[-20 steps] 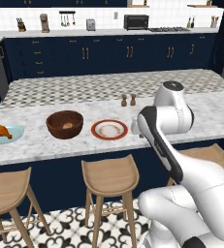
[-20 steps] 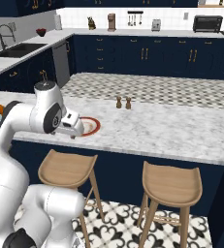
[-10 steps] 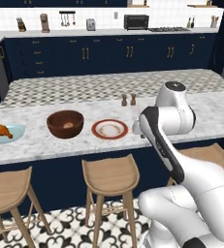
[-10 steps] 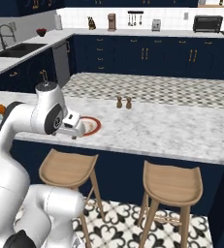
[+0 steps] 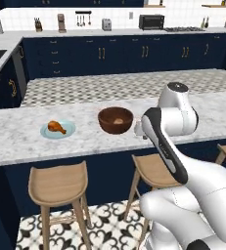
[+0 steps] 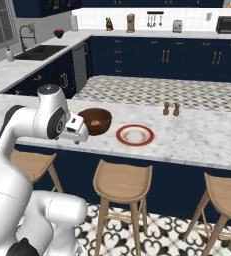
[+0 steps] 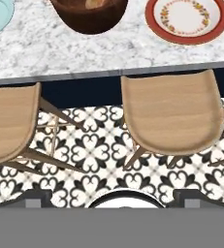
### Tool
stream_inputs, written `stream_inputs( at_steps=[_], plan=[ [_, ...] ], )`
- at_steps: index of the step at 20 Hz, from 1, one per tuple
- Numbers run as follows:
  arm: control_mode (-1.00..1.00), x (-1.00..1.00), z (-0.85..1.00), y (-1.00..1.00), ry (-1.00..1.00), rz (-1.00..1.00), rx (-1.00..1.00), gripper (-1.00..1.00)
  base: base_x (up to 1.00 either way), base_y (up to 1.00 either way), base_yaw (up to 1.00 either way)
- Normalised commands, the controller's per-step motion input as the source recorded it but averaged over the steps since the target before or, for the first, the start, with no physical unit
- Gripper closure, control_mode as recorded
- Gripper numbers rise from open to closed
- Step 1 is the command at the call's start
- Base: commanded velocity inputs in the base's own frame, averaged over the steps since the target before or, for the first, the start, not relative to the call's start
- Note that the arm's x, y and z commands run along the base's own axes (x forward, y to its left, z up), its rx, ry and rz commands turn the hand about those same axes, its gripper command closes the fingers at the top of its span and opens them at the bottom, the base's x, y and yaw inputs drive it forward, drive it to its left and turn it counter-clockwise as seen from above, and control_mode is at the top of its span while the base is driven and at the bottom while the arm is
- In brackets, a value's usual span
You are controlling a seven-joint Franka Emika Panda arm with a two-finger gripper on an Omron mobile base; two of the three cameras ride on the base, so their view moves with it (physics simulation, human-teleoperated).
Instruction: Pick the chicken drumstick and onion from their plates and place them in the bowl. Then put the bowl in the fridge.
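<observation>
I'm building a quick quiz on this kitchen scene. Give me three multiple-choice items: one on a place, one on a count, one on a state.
1. Where is the chicken drumstick? A in the bowl; B on the light blue plate; C on a stool.
2. How many small shakers stand on the counter? A two; B four; C none.
3. The red-rimmed plate is: A stacked; B bare; C holding the drumstick.

Key: B, it lies on the light blue plate, left of the bowl; A, two shakers stand together; B, nothing lies on it.
</observation>
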Motion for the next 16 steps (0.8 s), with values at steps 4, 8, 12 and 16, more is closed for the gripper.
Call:
stream_inputs(
  at_steps=[4, 8, 12, 16],
  plan=[
    [1.00, 0.00, 0.00, 0.00, 0.00, 0.00, 0.00, -1.00, 0.01, 0.85, 0.03],
    [1.00, 0.00, 0.00, 0.00, 0.00, 0.00, 0.00, -1.00, 0.28, 0.23, 0.01],
    [1.00, 0.00, 0.00, 0.00, 0.00, 0.00, 0.00, -1.00, 0.53, -0.03, 0.00],
    [1.00, 0.00, 0.00, 0.00, 0.00, 0.00, 0.00, -1.00, 0.64, 0.00, 0.00]
  ],
)
